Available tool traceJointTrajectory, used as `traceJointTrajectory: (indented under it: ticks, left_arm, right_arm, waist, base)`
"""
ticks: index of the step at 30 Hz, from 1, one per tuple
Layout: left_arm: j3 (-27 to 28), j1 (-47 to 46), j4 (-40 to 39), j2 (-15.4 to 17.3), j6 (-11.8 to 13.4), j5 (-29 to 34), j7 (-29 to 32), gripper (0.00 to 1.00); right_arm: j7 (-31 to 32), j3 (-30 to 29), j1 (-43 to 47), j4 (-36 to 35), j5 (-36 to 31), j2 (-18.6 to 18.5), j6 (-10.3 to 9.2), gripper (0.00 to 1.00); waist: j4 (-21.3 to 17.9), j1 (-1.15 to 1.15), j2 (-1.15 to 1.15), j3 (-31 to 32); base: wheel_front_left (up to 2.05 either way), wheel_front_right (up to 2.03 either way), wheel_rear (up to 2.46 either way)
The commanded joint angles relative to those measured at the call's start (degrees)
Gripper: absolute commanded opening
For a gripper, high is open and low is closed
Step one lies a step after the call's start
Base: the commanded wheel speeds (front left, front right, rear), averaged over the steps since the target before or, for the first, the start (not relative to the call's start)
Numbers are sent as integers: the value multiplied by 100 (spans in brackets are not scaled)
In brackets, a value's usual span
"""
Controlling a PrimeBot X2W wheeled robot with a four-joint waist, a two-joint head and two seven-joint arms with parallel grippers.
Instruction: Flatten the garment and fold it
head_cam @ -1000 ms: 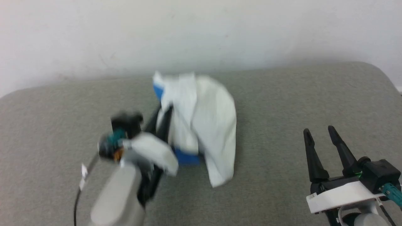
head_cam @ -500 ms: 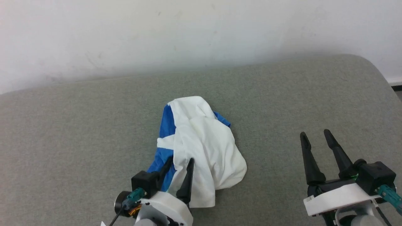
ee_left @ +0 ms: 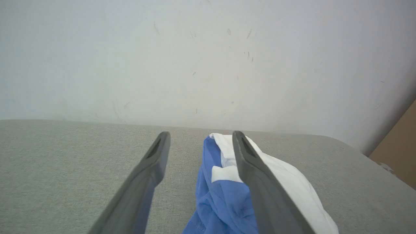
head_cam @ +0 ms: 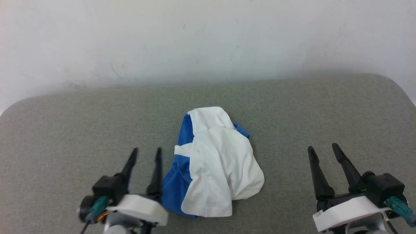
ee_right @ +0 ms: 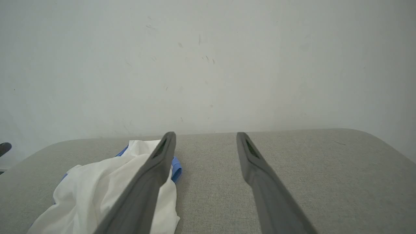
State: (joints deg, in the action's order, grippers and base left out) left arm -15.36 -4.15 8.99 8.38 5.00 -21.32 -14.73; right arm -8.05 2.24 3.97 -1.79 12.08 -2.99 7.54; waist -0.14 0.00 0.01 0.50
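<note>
Crumpled shirt [head_cam: 221, 162] heaped mid-table [head_cam: 65, 130], both hands empty.
The left hand [head_cam: 146, 150] stands open just beside the heap's near-left blue folds, gripping nothing. The shirt lies bunched, white over blue, at the middle of the grey table. The right hand [head_cam: 322, 147] waits open, well apart on the right. To flatten it well, each hand should probably pinch one outer edge rather than the bundle, then draw apart low over the table.

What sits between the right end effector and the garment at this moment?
Only bare grey padded surface. The head view shows that stretch between the right end effector and the garment, which lie well apart.
</note>
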Motion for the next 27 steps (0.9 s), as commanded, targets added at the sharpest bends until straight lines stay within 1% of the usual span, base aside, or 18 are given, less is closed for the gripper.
traceJointTrajectory:
  ticks: [1, 7, 12, 15, 21, 22, 27]
  left_arm:
    - [93, 145, -6, 127, 75, 35, -26, 100]
    - [441, 449, -89, 488, 279, 28, -14, 100]
    - [495, 619, -238, 595, 364, 33, 47, 100]
    - [476, 647, -322, 595, 394, 39, 62, 100]
    - [381, 608, -393, 509, 394, 26, 59, 100]
    - [381, 608, -393, 509, 394, 26, 59, 100]
    - [293, 556, -336, 421, 359, -2, 49, 100]
  right_arm:
    - [44, 15, 90, -27, -35, 11, -5, 100]
    - [292, 8, 136, -95, -219, 11, -5, 100]
    - [630, 125, 103, -121, -315, 11, -5, 100]
    - [979, 489, -30, -76, -323, 12, -5, 100]
    - [1900, 1577, -525, 271, -38, -43, -5, 100]
    - [1900, 1577, -525, 271, -38, -43, -5, 100]
    - [2176, 2231, -1105, 788, 245, -48, -5, 100]
  waist:
    - [22, 0, -1, 25]
    - [85, 0, -1, 46]
    - [237, 0, -1, 20]
    - [358, 0, -1, -8]
    - [650, 0, -1, -39]
    - [650, 0, -1, -39]
    - [888, 0, -1, -65]
  base:
    - [0, 0, 0]
    - [0, 0, 0]
    - [0, 0, 0]
    - [0, 0, 0]
    - [0, 0, 0]
    - [0, 0, 0]
    - [0, 0, 0]
